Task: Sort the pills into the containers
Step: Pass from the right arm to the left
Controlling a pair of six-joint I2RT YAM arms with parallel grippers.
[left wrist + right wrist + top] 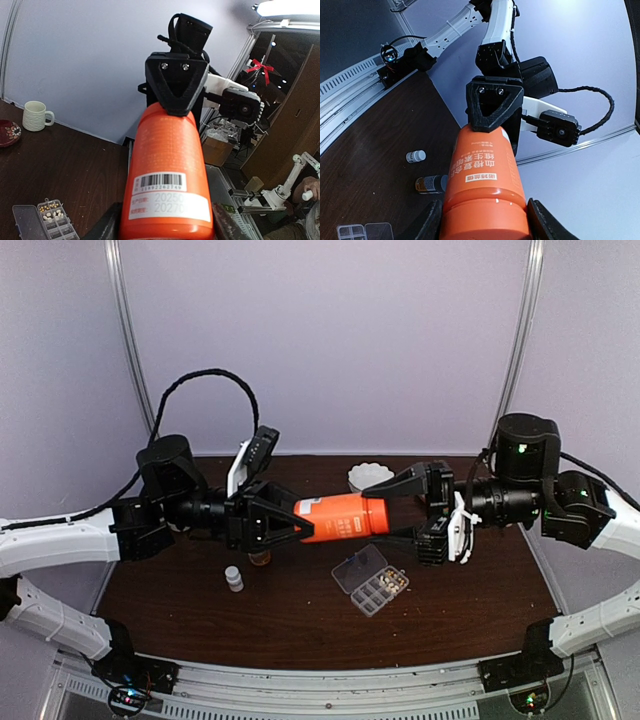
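- Orange bottle (340,517) fills both wrist views; we see it held level in the air above the middle of the table (300,625), its barcode label facing the left wrist camera.
- We see the left gripper (300,520) clamped on one end of the bottle and the right gripper (388,510) clamped on the other, the two facing each other.
- Below them, right of centre and toward the table's near edge, the clear pill box (358,568) lies with its lid open flat.
- We make out pale pills (392,581) in the cells (372,600) at the box's right end.
- Left of centre stands a small white bottle (234,578), a brown bottle (260,558) just behind it, and a white fluted cup (368,476) by the far edge.
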